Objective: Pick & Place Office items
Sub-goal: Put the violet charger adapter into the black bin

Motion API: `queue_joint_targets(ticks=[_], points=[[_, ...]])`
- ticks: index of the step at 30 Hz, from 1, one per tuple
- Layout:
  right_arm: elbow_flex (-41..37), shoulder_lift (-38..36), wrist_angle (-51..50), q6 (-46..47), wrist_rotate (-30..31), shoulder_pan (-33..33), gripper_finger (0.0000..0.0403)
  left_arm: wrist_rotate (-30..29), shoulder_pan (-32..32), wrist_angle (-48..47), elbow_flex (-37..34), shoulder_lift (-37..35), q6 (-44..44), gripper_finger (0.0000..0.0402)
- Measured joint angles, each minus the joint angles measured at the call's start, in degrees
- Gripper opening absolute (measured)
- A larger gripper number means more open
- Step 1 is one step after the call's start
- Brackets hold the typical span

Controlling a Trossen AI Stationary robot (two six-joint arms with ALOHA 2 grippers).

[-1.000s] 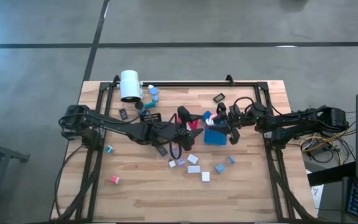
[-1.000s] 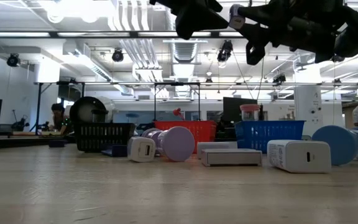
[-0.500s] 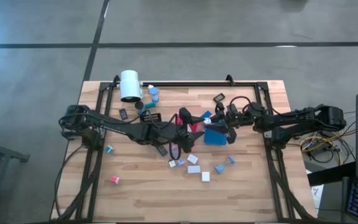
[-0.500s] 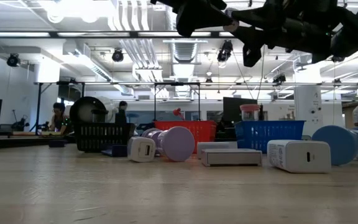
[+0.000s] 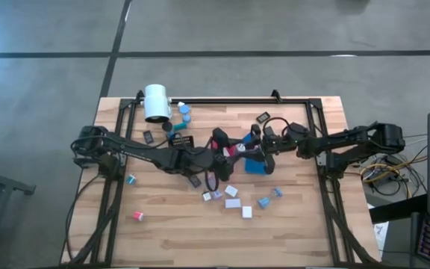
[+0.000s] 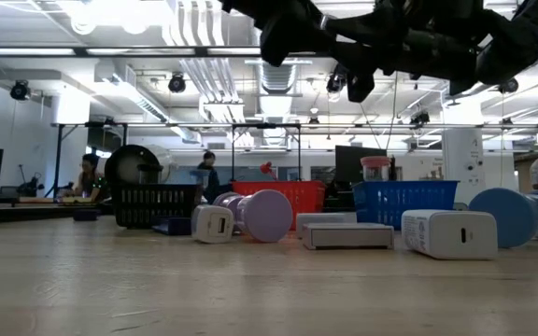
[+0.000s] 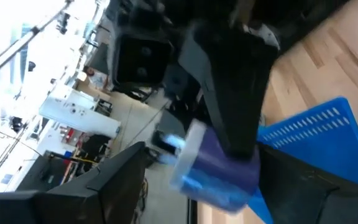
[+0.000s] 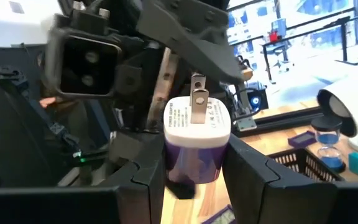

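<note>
High view: near the middle of the frame, the right end effector (image 5: 257,146) and the left end effector (image 5: 226,149) are brought close together above the bench (image 5: 163,224), by the blue tray (image 5: 256,166). Right wrist view: a white-and-purple plug adapter (image 8: 196,140) is pinched between the right fingers (image 8: 253,168), prongs up. The left end effector is spread.

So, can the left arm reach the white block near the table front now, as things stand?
Probably yes. The white block lies in the open, nothing on it, close to the left gripper. But the right gripper, shut on the purple charger, is close by.
</note>
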Motion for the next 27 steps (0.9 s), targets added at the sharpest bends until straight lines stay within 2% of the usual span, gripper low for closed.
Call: queue_joint_targets(ticks=[7,14,27], points=[[-0.2,-0.4,-1.1,-0.6,-0.9,0.0,0.0116,-0.1,0.0,-2.3,0.0,0.0,0.2,0.0290],[-0.2,-0.4,-1.1,-0.6,-0.8,0.0,0.0116,2.9,0.0,-2.3,0.0,0.0,0.4,0.0276],[-0.3,-0.5,-1.4,-0.4,-1.1,0.0,0.0116,4.4,0.0,-2.5,-0.1,-0.1,0.7,0.0179]])
